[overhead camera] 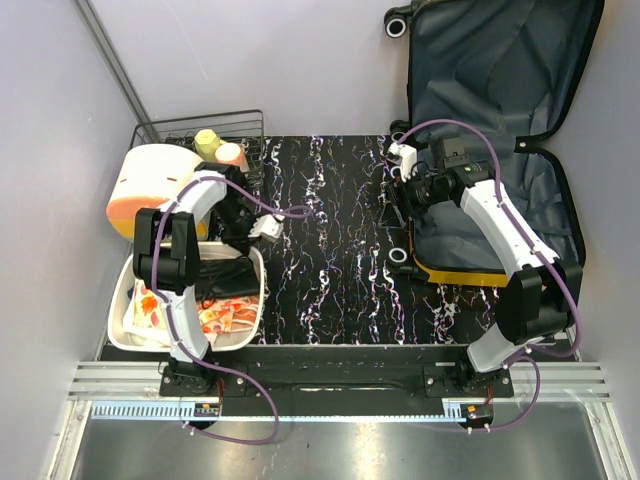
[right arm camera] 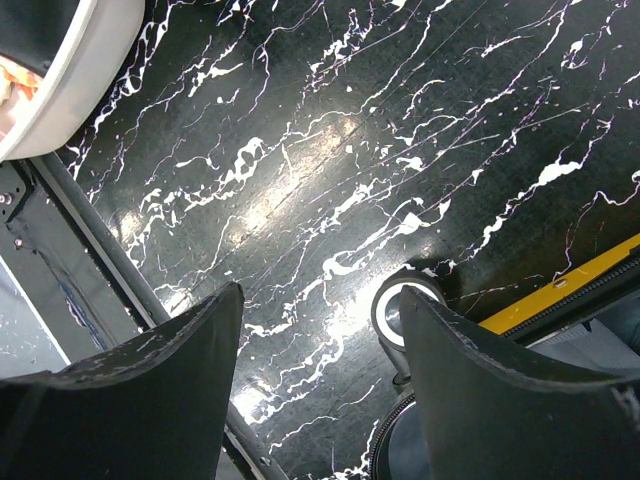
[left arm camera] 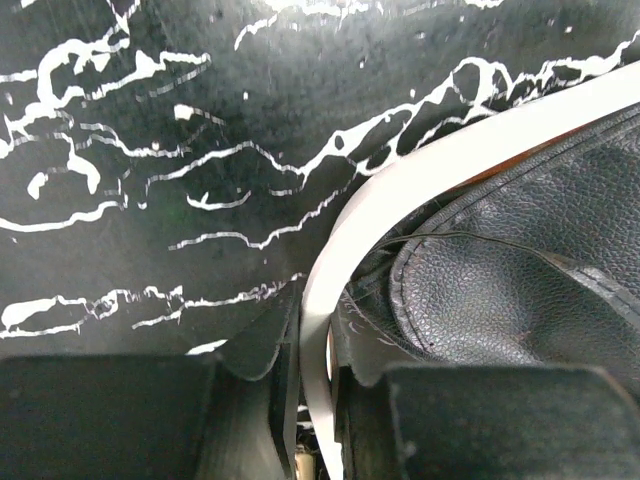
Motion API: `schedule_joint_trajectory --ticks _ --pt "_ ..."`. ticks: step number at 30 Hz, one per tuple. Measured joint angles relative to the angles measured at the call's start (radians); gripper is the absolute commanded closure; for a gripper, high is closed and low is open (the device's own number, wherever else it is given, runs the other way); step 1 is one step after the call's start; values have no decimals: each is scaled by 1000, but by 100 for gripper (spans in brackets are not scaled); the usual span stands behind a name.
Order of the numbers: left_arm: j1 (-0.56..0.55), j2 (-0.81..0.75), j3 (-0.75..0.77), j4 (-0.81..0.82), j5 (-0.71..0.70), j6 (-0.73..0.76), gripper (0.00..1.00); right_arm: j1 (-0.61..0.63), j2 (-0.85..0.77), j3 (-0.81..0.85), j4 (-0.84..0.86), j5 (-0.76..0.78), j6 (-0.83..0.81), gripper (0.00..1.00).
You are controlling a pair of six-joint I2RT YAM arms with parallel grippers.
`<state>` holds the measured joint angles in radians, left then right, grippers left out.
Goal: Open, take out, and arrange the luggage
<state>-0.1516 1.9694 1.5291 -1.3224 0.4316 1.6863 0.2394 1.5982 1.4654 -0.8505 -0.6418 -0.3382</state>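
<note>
The luggage [overhead camera: 500, 150] lies open at the right of the table, its dark grey lining up and its lid leaning on the back wall. Its yellow shell edge [right arm camera: 585, 270] and a black wheel [right arm camera: 400, 305] show in the right wrist view. My right gripper [overhead camera: 396, 203] [right arm camera: 320, 295] hangs open above the marble tabletop by the luggage's left edge, with the wheel beside its right finger and nothing between the fingers. My left gripper [overhead camera: 251, 243] [left arm camera: 315, 345] is shut on the rim of the white tray [left arm camera: 420, 170].
The white tray [overhead camera: 118, 320] at the near left holds a black leather bag [left arm camera: 520, 270] and colourful items. Behind it stand a cream-and-orange round container [overhead camera: 150, 185] and a wire basket [overhead camera: 245, 125] with small items. Black marble tabletop [overhead camera: 320, 230] lies between the arms.
</note>
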Motion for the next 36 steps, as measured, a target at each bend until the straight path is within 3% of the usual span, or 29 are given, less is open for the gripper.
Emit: schedule_joint_trajectory --ticks 6,10,11,13,14,15,16,17,18,23,28,32,36 --pt "66 -5 -4 -9 -35 50 89 0 0 0 0 -6 4 27" --pt "99 -24 -27 -12 -65 89 74 0 0 0 0 -6 5 27" --pt "105 -29 -31 -11 -82 102 64 0 0 0 0 -6 5 27" --pt "108 -39 -30 -11 -119 122 55 0 0 0 0 -6 6 26" --pt "109 -46 -25 -12 -130 125 46 0 0 0 0 -7 6 24" --pt "109 -52 -16 -14 -134 125 30 0 0 0 0 -7 6 24" --pt "109 -55 2 -20 -134 122 27 0 0 0 0 -7 6 23" --pt "109 -55 31 -26 -133 116 4 0 0 0 0 -6 6 23" --pt "109 -55 69 -24 -128 105 1 0 0 0 0 -6 6 22" --pt "96 -66 254 -4 -93 30 1 0 6 14 -1 -5 3 16" --pt "46 -116 319 -12 -77 -68 1 0 10 61 4 10 -12 0" --pt "-23 -136 415 -23 -65 -190 1 0 10 87 47 40 -21 0" --pt "-83 -136 543 23 -68 -425 1 0 10 103 114 85 -18 0"
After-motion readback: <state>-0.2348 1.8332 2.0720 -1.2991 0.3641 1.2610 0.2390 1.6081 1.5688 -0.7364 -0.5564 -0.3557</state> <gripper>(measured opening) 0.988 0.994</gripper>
